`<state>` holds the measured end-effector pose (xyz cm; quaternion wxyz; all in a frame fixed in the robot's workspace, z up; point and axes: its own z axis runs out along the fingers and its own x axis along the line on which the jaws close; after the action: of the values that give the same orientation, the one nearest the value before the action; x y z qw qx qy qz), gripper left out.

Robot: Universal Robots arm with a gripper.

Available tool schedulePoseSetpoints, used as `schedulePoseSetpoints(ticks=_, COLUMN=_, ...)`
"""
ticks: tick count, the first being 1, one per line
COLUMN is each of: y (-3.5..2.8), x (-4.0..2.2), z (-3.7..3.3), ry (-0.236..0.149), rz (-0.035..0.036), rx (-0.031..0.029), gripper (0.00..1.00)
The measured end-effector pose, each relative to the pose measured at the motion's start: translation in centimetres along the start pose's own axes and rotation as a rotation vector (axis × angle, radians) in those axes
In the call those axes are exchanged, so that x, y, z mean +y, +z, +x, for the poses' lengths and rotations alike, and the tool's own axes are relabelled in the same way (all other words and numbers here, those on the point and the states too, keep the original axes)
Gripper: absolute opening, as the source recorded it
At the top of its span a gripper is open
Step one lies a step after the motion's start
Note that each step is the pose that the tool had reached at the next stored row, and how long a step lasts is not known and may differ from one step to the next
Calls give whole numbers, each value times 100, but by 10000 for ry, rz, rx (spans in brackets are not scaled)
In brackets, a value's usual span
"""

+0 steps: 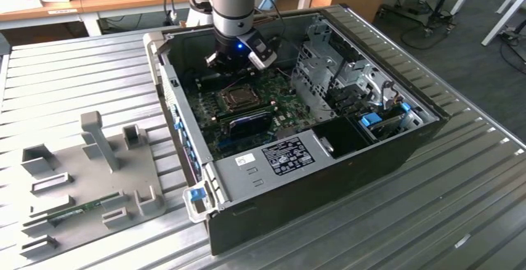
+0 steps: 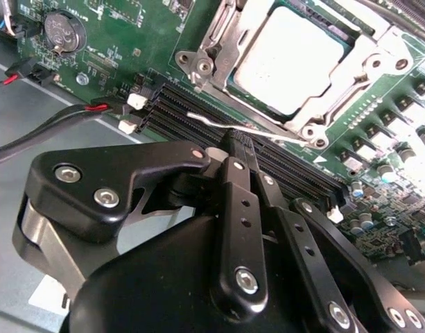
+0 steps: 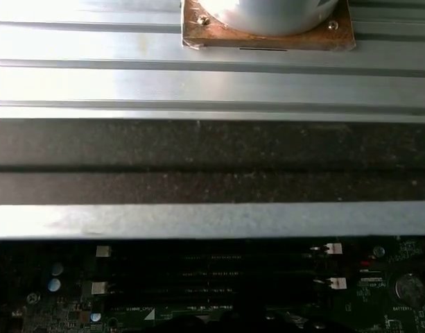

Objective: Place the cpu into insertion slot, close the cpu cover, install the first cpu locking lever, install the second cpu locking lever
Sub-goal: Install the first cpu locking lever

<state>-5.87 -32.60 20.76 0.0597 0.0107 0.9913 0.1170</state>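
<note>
In the second wrist view the black end effector [image 2: 238, 141] is sitting closest to the lens. Its fingers are drawn together, and their tips are meeting a thin silver lever [image 2: 267, 134] that is lying across the black memory slots [image 2: 191, 107]. The fingers are not actually pinching that wire. Just past the slots the cpu [image 2: 288, 59] is resting in its socket on the green board [image 2: 115, 41]. Its grey top is showing through the window of the cover [image 2: 365, 62], which is lying flat around it. In the exterior view a grey tray [image 1: 74, 184] is lying at the lower left on the ribbed tabletop [image 1: 460, 208]. The open case [image 1: 345, 177] is occupying the centre of the frame. Inside it the cpu [image 1: 239, 97] is sitting mid-frame, with the end effector [image 1: 234, 65] hanging just beyond it. The arm [image 1: 234, 5] is rising out of the top edge of the frame.
</note>
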Motion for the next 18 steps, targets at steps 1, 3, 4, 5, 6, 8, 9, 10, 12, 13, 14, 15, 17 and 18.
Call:
schedulePoseSetpoints(ticks=1, y=5, x=-1, z=0, ry=-1, rz=0, rx=0, gripper=11)
schedulePoseSetpoints(ticks=3, y=11, x=-3, z=1, ry=0, rz=0, rx=0, gripper=11)
schedulePoseSetpoints(ticks=4, y=14, x=-3, z=1, ry=0, rz=0, rx=1, gripper=11)
schedulePoseSetpoints(ticks=5, y=15, x=-4, z=1, ry=0, rz=2, rx=1, gripper=11)
schedulePoseSetpoints(ticks=6, y=16, x=-4, z=1, ry=0, rz=1, rx=1, gripper=11)
schedulePoseSetpoints(ticks=8, y=16, x=-5, z=1, ry=0, rz=1, rx=1, gripper=11)
schedulePoseSetpoints(ticks=9, y=17, x=-5, z=1, ry=0, rz=0, rx=0, gripper=11)
schedulePoseSetpoints(ticks=10, y=17, x=-5, z=1, ry=0, rz=0, rx=0, gripper=11)
schedulePoseSetpoints(ticks=12, y=17, x=-5, z=1, ry=0, rz=0, rx=0, gripper=11)
schedulePoseSetpoints(ticks=13, y=17, x=-5, z=0, ry=0, rz=0, rx=0, gripper=11)
schedulePoseSetpoints(ticks=14, y=14, x=-4, z=0, ry=0, rz=0, rx=0, gripper=11)
schedulePoseSetpoints(ticks=15, y=7, x=-2, z=-1, ry=0, rz=0, rx=0, gripper=11)
schedulePoseSetpoints(ticks=17, y=-14, x=3, z=-3, ry=0, rz=0, rx=1, gripper=11)
schedulePoseSetpoints(ticks=18, y=-27, x=6, z=-5, ry=0, rz=-1, rx=0, gripper=11)
